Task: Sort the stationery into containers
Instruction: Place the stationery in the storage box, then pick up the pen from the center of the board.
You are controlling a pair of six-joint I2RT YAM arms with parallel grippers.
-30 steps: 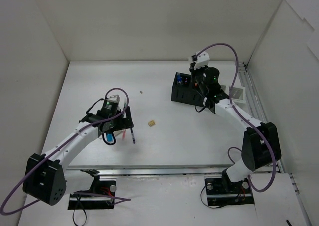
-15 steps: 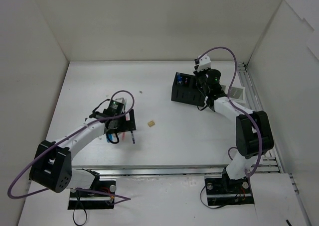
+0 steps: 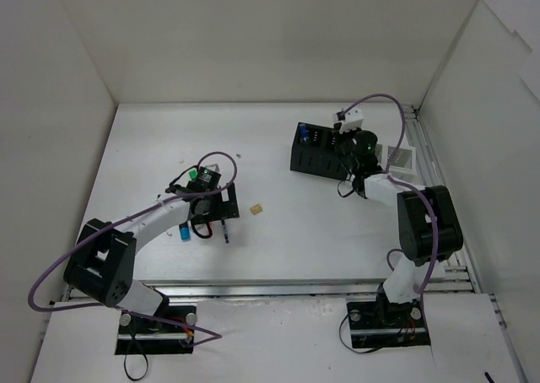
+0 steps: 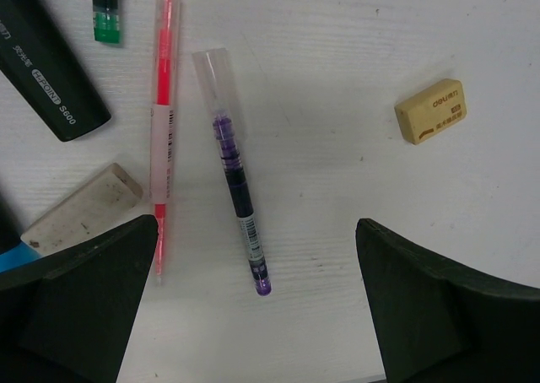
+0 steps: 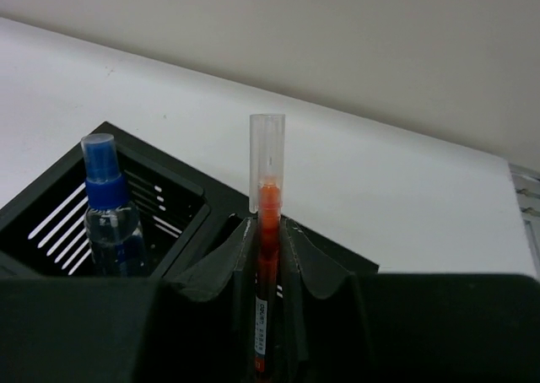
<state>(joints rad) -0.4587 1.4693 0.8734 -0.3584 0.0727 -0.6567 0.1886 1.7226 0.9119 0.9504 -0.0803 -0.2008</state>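
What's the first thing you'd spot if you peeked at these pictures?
An orange pen with a clear cap stands straight up, pinched in the right gripper right by the black organizer. A little bottle with a blue top stands in one of its compartments. Under the wide-open left gripper, a purple pen, a pink pen and a yellow eraser lie on the white table.

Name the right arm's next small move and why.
Probably ease the right gripper down and open it. It pinches the orange pen upright above the black organizer, next to the compartment holding the blue-capped bottle. Whether the pen's tip already sits in a slot is hidden from view.
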